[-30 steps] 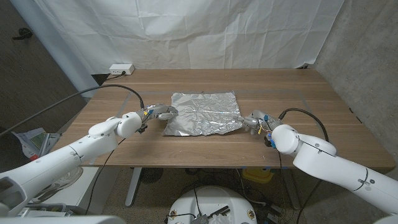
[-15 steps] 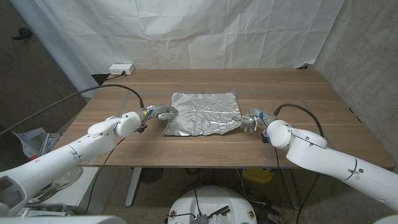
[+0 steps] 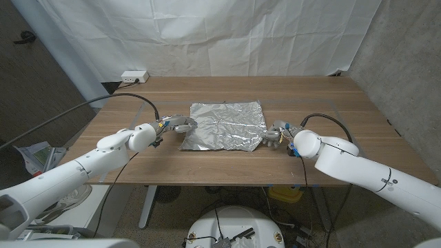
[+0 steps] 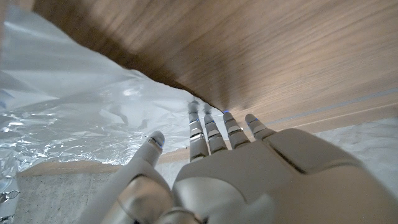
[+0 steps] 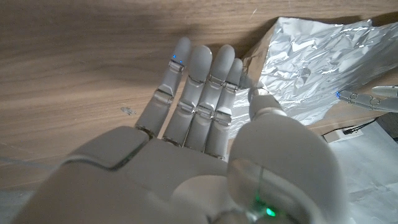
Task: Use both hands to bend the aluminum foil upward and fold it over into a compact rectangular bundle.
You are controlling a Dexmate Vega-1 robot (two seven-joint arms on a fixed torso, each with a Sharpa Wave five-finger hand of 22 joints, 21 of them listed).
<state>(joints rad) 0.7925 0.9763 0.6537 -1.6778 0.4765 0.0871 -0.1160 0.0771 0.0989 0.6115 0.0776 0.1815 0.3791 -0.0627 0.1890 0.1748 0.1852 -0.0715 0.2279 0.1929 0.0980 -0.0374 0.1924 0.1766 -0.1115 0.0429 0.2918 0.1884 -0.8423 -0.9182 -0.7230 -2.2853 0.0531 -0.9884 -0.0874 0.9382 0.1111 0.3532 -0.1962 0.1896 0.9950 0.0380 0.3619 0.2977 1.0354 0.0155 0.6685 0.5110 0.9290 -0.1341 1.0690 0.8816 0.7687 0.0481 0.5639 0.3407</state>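
one foil sheet point(image 3: 224, 124), two hands, one power strip point(image 3: 134, 76).

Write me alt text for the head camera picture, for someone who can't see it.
A crinkled sheet of aluminum foil lies flat in the middle of a wooden table, with the robot's left hand at its left edge and right hand at its right near corner. A white curtain hangs behind.

Crinkled silver aluminum foil point(image 3: 224, 125) on brown wood-grain desk point(image 3: 344, 103), white-and-grey left hand point(image 3: 180, 126) and right hand point(image 3: 275, 133) beside the foil, white curtain point(image 3: 207, 34) behind the desk, black cables point(image 3: 124, 98)
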